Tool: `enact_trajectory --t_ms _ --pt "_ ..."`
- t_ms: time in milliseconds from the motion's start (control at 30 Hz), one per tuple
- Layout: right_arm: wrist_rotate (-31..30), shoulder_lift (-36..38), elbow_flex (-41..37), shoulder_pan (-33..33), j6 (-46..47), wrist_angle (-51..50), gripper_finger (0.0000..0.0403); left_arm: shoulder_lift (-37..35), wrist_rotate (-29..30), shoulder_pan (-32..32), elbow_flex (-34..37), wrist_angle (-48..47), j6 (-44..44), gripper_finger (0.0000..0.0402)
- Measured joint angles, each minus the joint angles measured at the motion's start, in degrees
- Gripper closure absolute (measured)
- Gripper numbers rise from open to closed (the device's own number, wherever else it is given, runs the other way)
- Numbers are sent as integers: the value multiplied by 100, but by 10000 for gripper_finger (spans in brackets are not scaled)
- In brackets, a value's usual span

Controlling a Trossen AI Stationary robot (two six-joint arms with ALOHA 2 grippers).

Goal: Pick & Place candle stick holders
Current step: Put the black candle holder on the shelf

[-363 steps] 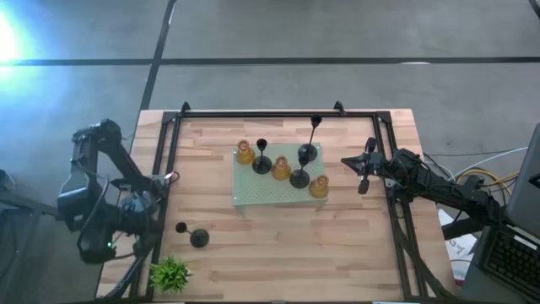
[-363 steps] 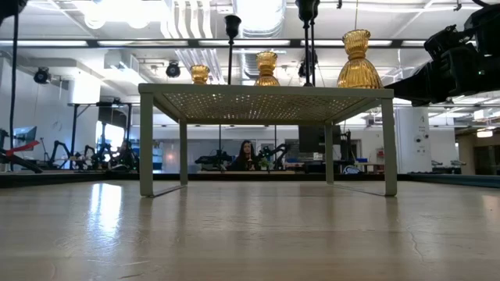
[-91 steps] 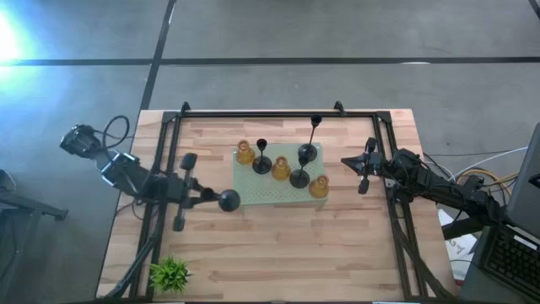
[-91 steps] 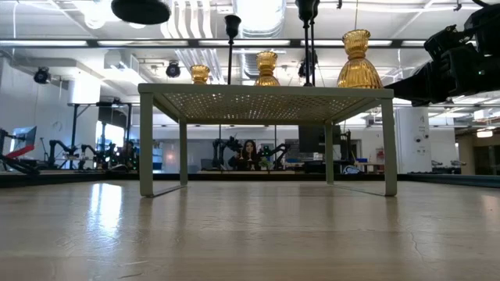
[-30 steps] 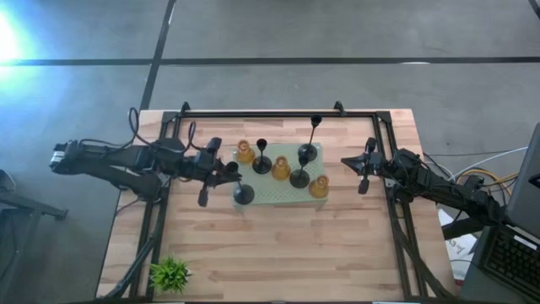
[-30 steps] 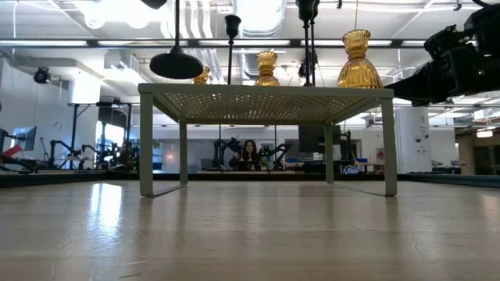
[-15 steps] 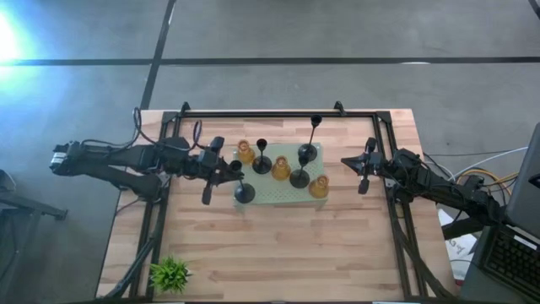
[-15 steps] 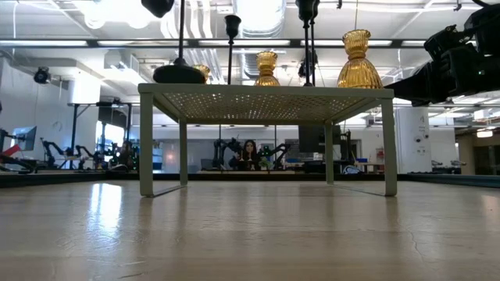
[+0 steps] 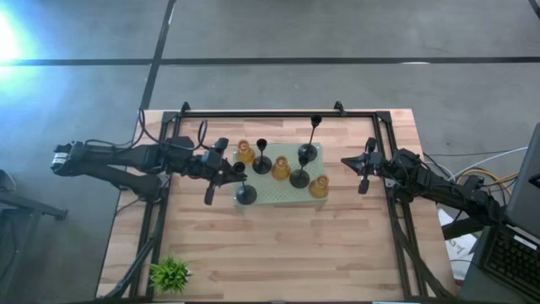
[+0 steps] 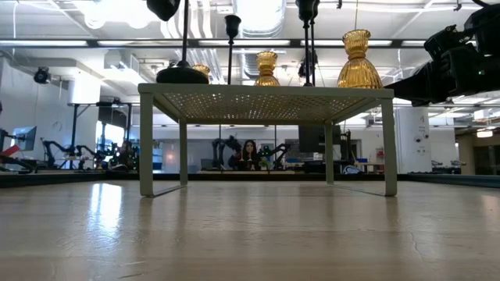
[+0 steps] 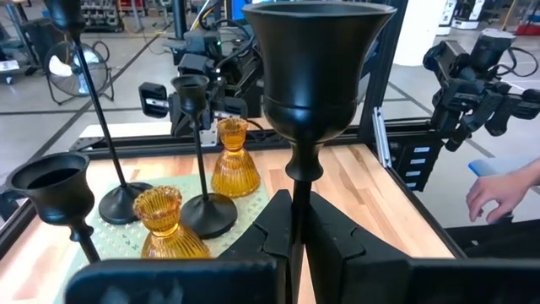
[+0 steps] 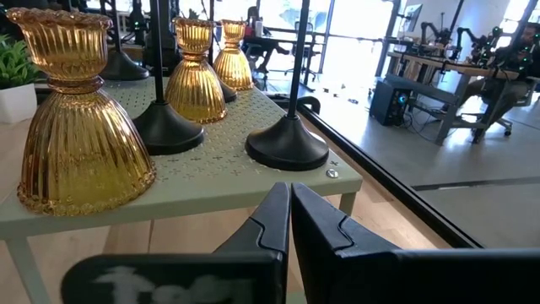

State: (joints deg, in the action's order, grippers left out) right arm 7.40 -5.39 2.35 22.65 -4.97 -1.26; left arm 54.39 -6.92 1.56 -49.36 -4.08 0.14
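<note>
while the left tool (image 9: 229,173) pinches the last black holder's (image 9: 245,194) stem on the green stand (image 9: 268,198), six stand placed; right tool (image 9: 363,173), pressed together, waits

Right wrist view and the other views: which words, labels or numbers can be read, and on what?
Pale lettering on the dark body of the right gripper: too blurred to read.
Black stemmed candle stick holder in the left gripper: no text.
Nothing else is legible.

Bright overhead lighting, left-edge glare, sharp
</note>
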Motion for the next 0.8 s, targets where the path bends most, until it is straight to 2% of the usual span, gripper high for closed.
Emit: enact_trajectory --t_ms 800 --pt "0 -2 0 2 0 0 394 35 -7 -2 1 -100 215 384"
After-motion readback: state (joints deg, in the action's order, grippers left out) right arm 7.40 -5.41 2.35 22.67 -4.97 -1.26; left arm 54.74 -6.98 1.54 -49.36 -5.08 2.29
